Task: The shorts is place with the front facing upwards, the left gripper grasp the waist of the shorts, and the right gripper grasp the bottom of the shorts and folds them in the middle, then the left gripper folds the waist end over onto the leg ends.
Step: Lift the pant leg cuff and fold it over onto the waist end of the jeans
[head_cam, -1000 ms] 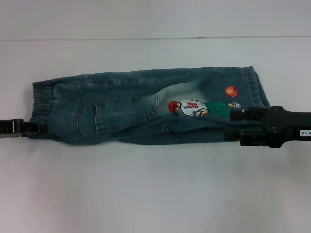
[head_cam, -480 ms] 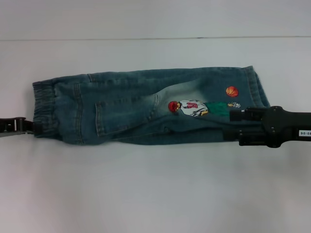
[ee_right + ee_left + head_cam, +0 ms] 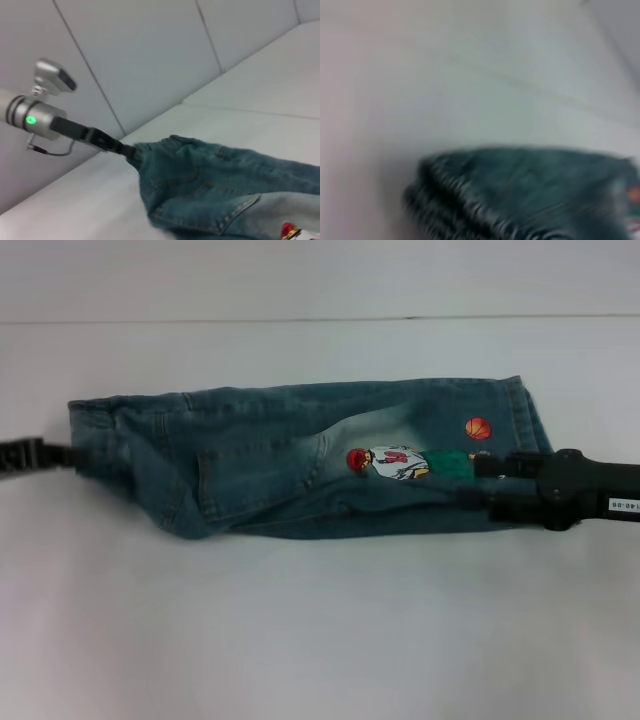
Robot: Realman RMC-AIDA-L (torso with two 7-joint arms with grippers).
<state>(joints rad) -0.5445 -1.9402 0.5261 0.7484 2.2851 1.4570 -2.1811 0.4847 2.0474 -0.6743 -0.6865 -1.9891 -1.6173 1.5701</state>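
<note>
Shorts seen already folded lengthwise into narrow strip on white table, lying between both claws. Waist raised off table, pinched closed in left gripper at strip's far left. Leg ends lying flat just beyond right gripper; it is open, not holding them. First fold judged done; waist-over-legs fold judged just starting

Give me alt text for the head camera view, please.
Folded denim shorts lie across a white table; the left gripper lifts the waist at the left end, and the right gripper hovers over the leg ends.
</note>
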